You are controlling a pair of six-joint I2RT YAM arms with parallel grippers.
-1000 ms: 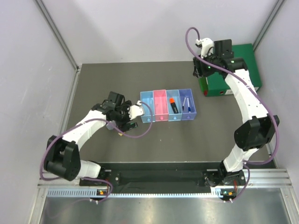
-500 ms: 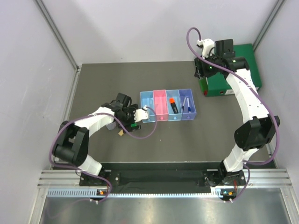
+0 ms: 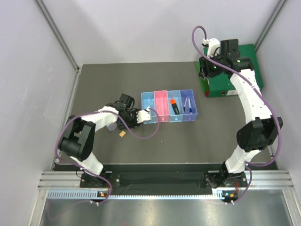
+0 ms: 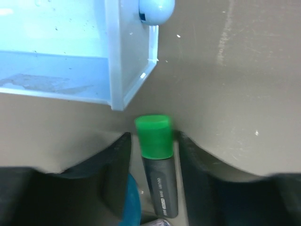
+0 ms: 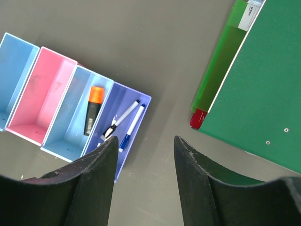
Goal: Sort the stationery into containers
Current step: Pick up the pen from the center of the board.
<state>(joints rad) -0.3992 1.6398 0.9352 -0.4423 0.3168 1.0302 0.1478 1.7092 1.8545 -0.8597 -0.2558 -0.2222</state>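
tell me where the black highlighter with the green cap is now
In the left wrist view, the black green-capped highlighter sits between the fingers of the left gripper, its cap near the corner of the light blue translucent plastic bin.

All three views share the bins (image 3: 161, 106): overhead from far above, right wrist high above them, left wrist low, close at their left end
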